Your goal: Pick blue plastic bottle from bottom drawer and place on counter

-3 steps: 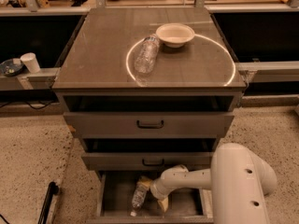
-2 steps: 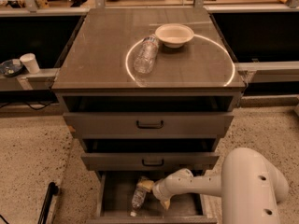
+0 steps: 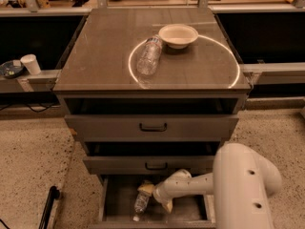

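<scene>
The blue bottle (image 3: 141, 202) lies in the bottom drawer (image 3: 110, 205), left of middle, its white cap towards the front. The gripper (image 3: 156, 198) is down in that drawer just right of it. Its two tan fingers (image 3: 147, 189) are spread apart, one touching or just over the bottle's far end, the other clear of it, and they hold nothing. There are two bottles in all. The second bottle (image 3: 148, 56) lies on the counter (image 3: 95, 61), its neck next to the one bowl (image 3: 178, 35).

All three drawers are open. The middle drawer (image 3: 151, 165) overhangs the back of the bottom one, and the arm's white housing (image 3: 245, 187) hides its right front corner. One paper cup (image 3: 31, 63) stands on the left ledge.

Compared with a second ago, the bottle and gripper sit much as they did, and only the housing has shifted slightly.
</scene>
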You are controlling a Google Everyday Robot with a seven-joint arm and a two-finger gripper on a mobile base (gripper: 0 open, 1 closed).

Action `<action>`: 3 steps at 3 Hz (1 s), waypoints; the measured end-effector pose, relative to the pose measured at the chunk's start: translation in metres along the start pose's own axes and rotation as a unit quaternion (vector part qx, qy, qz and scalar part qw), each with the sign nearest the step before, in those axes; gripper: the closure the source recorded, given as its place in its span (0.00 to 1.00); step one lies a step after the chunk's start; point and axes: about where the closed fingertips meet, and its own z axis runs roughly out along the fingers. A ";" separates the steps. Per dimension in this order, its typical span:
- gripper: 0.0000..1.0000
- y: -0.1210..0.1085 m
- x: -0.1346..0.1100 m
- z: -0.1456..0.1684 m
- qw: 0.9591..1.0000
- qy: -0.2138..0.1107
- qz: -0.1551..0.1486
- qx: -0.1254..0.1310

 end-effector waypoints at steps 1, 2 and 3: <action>0.00 -0.001 0.010 0.010 0.998 0.022 -0.042 -0.039; 0.00 -0.002 0.016 0.015 0.995 0.040 -0.071 -0.049; 0.00 -0.001 0.017 0.018 0.995 0.048 -0.081 -0.042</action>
